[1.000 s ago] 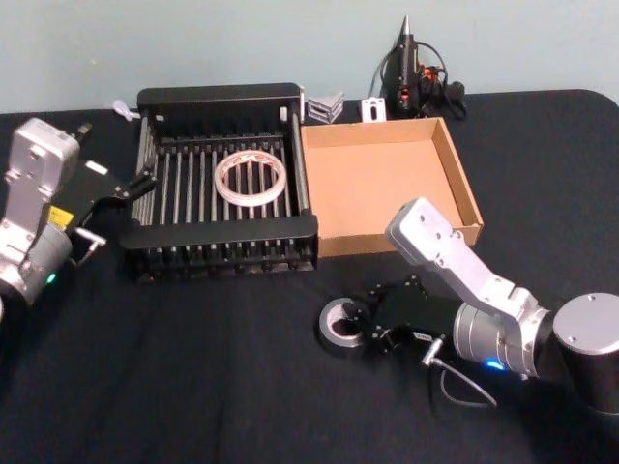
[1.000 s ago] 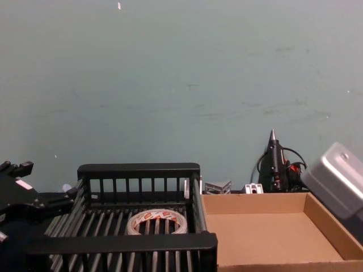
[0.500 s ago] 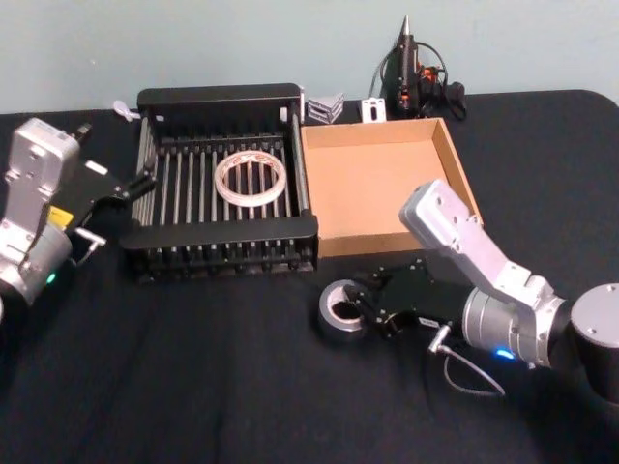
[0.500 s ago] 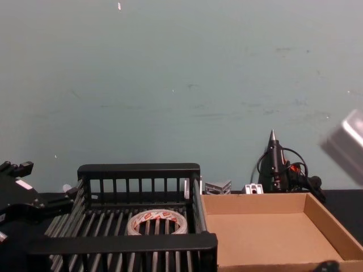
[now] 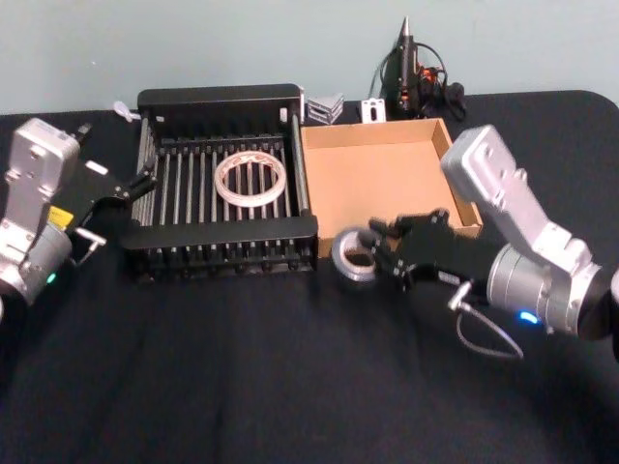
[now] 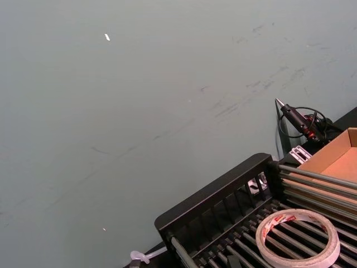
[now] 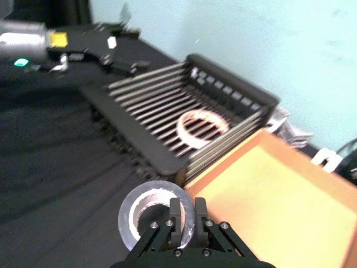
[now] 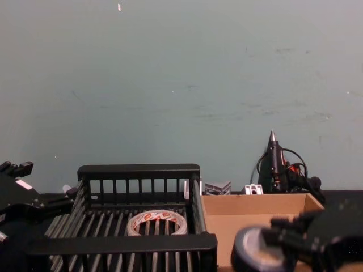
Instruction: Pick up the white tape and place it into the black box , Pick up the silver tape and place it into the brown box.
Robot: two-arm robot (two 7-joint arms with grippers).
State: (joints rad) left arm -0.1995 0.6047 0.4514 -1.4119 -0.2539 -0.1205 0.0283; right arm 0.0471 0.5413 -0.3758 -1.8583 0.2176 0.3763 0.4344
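Right gripper (image 7: 187, 219) is pinching the wall of the silver tape (image 5: 355, 255), holding it off the table just in front of the brown box (image 5: 387, 179), near its front-left corner. White tape (image 5: 250, 179) lies flat on the slats inside the black box (image 5: 221, 230). Left gripper (image 5: 135, 183) is parked just left of the black box, fingers spread.

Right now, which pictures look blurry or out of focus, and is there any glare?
Right wrist view: the black box and far background are smeared, while the silver tape in the right gripper's fingers is sharper. Chest view: that tape is near and soft. Head view: fairly crisp, even light, no strong glare. Left wrist view: the white tape is clear.
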